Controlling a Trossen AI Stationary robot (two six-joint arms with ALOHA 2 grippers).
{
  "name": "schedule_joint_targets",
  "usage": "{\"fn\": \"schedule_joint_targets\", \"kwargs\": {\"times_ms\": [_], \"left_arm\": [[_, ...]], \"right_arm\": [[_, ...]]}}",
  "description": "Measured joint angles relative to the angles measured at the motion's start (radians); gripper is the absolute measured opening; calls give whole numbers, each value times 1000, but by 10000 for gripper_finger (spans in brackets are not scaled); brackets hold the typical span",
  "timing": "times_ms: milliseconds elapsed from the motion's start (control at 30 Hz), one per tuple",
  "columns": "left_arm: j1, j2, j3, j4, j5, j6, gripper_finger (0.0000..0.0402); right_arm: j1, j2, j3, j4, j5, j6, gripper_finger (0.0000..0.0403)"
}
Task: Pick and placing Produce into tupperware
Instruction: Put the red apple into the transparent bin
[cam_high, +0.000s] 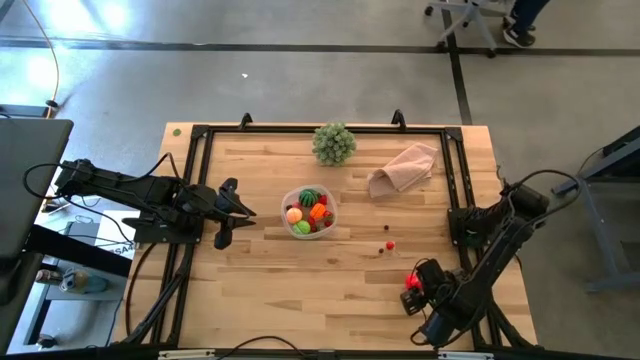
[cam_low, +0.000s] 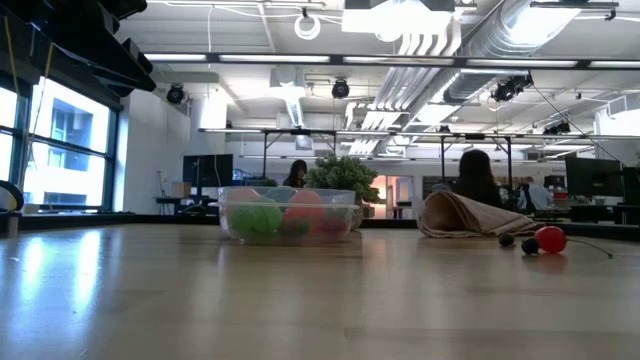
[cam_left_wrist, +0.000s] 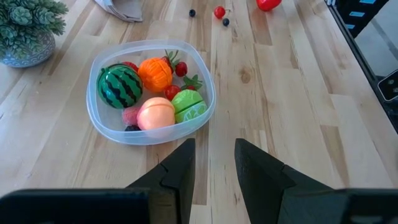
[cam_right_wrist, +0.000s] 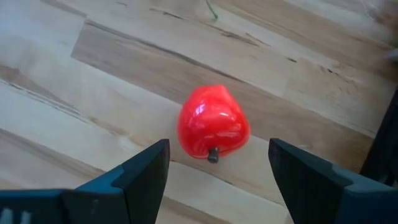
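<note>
The clear tupperware (cam_high: 310, 212) stands mid-table and holds a striped green melon (cam_left_wrist: 120, 86), an orange piece (cam_left_wrist: 155, 73), a pink peach (cam_left_wrist: 156, 114), a light green piece (cam_left_wrist: 189, 104) and small red berries. A red pepper (cam_right_wrist: 213, 121) lies on its side on the wood near the table's right front. My right gripper (cam_right_wrist: 217, 168) hangs over it, open, with one finger on each side and clear of it. A small red berry (cam_high: 390, 243) and dark berries (cam_high: 385, 227) lie between pepper and tupperware. My left gripper (cam_left_wrist: 214, 168) waits left of the tupperware, open a little, holding nothing.
A pale green leafy ball in a pot (cam_high: 334, 143) stands at the far edge. A pinkish-beige cloth (cam_high: 403, 167) lies crumpled to its right. A black frame (cam_high: 200, 135) rims the table. Bare wood lies between the tupperware and the near edge.
</note>
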Motion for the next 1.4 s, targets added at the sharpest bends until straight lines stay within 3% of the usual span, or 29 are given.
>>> {"fn": "schedule_joint_targets", "kwargs": {"times_ms": [333,833,1233,1400], "left_arm": [[0,0,0,0,0,0,101],[0,0,0,0,0,0,101],[0,0,0,0,0,0,101],[0,0,0,0,0,0,101]], "right_arm": [[1,0,0,4,46,0,264],[3,71,0,7,9,30,266],[8,73,-3,7,18,27,345],[8,73,-106,141,-7,25,351]]}}
